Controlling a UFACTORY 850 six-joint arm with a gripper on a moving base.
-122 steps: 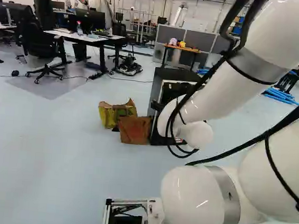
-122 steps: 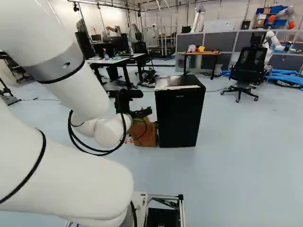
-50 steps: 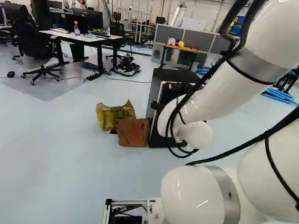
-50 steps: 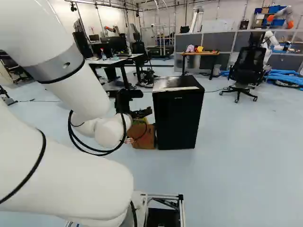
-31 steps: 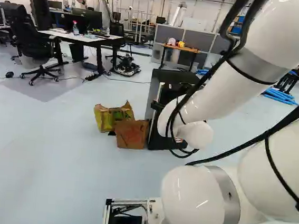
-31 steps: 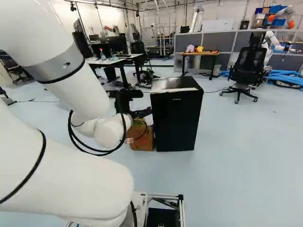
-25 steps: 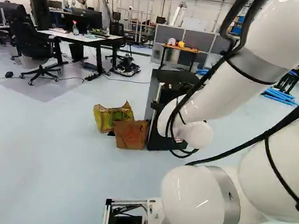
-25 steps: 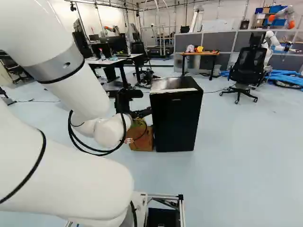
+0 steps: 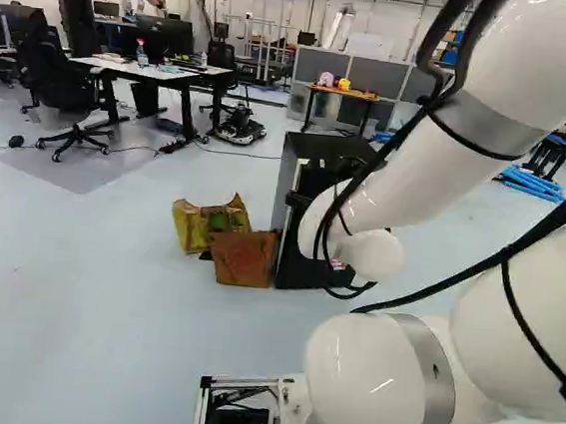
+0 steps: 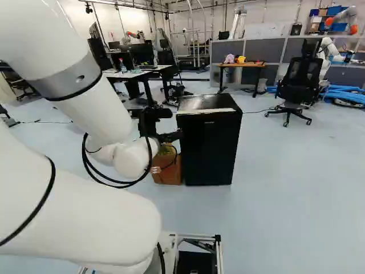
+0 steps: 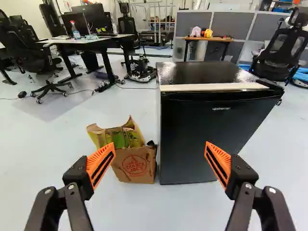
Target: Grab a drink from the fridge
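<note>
Two fingers (image 11: 100, 166) of the gripper (image 10: 170, 137) stand wide apart, gripping nothing; ahead, the fridge (image 11: 202, 130) turns its front toward them, long axis upright.

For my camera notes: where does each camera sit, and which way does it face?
Left base view: behind the arm, to its left; looks ahead and down; arm shows at right.
Right base view: behind, to its right; same direction; arm at left.
Wrist view: behind the end effector, looking along it to the fridge; both fingers show.
All three share the fridge.
</note>
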